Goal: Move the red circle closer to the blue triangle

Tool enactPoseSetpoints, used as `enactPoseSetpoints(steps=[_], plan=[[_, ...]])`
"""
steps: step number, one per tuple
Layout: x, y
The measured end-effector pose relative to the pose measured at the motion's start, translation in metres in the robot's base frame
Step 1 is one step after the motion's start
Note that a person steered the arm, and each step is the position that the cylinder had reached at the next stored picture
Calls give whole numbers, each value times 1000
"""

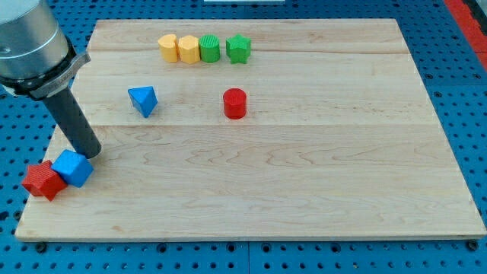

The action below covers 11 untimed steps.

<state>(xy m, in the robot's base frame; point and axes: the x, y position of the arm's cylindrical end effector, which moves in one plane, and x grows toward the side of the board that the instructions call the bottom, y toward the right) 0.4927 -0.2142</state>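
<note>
The red circle (235,103) stands on the wooden board a little above the middle. The blue triangle (143,100) lies to its left, a clear gap between them. My tip (90,153) is at the view's left, below and left of the blue triangle and far from the red circle. It is just above and right of a blue cube (74,168).
A red block (42,180) touches the blue cube at the board's (304,190) lower left edge. Along the top sits a row: two yellow blocks (168,46) (188,49), a green cylinder (209,49) and a green star-like block (238,49).
</note>
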Motion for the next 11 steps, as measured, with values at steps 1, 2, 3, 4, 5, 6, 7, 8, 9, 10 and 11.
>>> enactPoseSetpoints(steps=[1,2,3,4,5,6,7,8,9,10,11], plan=[[-14,76],[-23,190],[-50,255],[-75,231],[-75,179],[-84,166],[-113,176],[-121,148],[-121,109],[-121,69],[-121,32]])
